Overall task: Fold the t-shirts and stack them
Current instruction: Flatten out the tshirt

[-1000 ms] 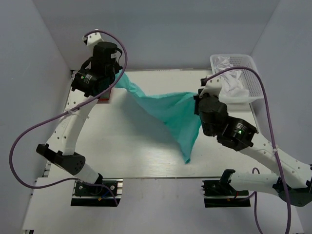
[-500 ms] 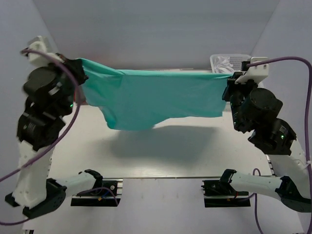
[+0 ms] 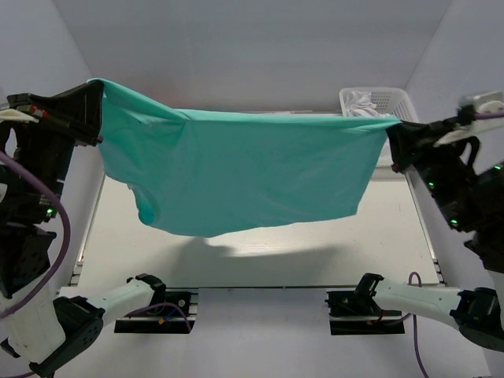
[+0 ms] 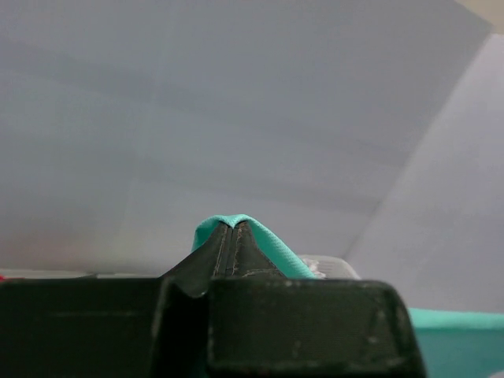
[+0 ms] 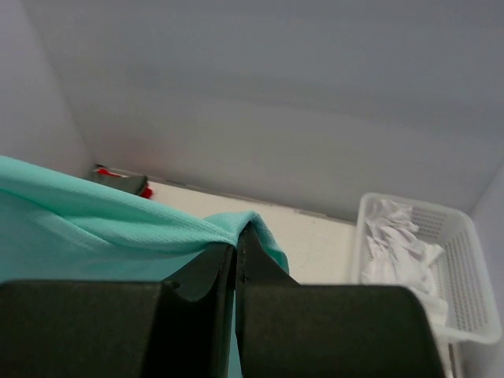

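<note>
The mint-teal t-shirt (image 3: 244,169) hangs spread wide in the air above the table, held by two corners. My left gripper (image 3: 96,98) is shut on its left corner, high at the left; teal cloth (image 4: 276,248) wraps its closed tips. My right gripper (image 3: 394,134) is shut on the right corner, high at the right; the cloth (image 5: 118,224) runs off to the left from its tips. A dark grey shirt (image 5: 118,179) with a red one (image 5: 146,191) lies at the table's far left corner, seen in the right wrist view only.
A white lattice basket (image 3: 394,101) with white cloth in it stands at the table's back right; it also shows in the right wrist view (image 5: 465,315). The white table (image 3: 378,252) lies below the hanging shirt. Grey walls enclose the space on three sides.
Both arms have risen and spread apart. The shirt went from a twisted drape near the table to a wide sheet stretched high between the grippers.
</note>
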Motion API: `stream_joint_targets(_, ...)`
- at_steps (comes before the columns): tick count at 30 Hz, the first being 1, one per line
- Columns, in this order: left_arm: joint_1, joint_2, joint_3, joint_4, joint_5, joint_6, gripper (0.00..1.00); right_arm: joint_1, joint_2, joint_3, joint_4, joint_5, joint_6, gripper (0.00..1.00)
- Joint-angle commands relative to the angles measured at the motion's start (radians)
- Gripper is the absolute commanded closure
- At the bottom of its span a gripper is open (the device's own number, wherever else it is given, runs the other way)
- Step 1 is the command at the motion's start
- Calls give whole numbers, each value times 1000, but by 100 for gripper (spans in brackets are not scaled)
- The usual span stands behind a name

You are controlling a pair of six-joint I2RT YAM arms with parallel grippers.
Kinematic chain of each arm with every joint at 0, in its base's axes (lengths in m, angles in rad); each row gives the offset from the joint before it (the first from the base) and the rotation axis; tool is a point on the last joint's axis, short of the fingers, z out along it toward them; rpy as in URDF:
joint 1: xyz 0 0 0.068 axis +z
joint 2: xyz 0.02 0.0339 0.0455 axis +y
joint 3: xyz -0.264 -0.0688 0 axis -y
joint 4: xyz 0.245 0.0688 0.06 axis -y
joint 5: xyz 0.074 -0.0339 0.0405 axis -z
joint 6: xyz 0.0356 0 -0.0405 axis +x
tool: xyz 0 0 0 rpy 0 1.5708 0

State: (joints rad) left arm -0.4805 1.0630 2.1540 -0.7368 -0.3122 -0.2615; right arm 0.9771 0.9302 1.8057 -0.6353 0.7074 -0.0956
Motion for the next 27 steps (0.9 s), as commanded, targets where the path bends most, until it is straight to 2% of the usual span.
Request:
stream_joint_targets(1, 6, -50, 21, 31, 122, 25, 100, 0, -57, 31, -24, -161, 11, 100)
stream_joint_targets(2, 6, -51, 21, 31, 145, 25, 100, -5, -67, 9, -24, -234, 16, 100)
stream_joint_targets(4, 6, -73, 0, 42, 174, 16, 100, -2, -125, -29, -7, -262, 36, 100)
stream_joint_targets(11, 6, -20, 75, 31, 271, 7, 100, -5, -165, -95, 3, -218, 57, 100)
stream_joint_targets(13, 6, -29, 35, 31, 257, -2, 100, -3, -171, -129, 22, -143, 66, 100)
stream_joint_targets(14, 6, -29, -32, 54, 245, -16, 100, -3, -171, -162, 96, -122, 63, 100)
stream_joint_targets(18, 6, -25, -166, 97, 184, -59, 100, 0, -162, -348, 227, 214, 45, 100)
stream_joint_targets(20, 6, 24, -218, 108, 134, -85, 100, -2, -70, -405, 265, 408, 37, 100)
stream_joint_targets(22, 6, 69, -244, 85, 57, -96, 100, -6, -38, -475, 313, 499, 45, 100)
stream_joint_targets(24, 6, 123, -360, 111, -16, -119, 100, -26, 7, -567, 409, 517, 57, 100)
stream_joint_targets(27, 8, 205, -419, 125, -86, -142, 100, -67, 51, -638, 473, 498, 80, 100)
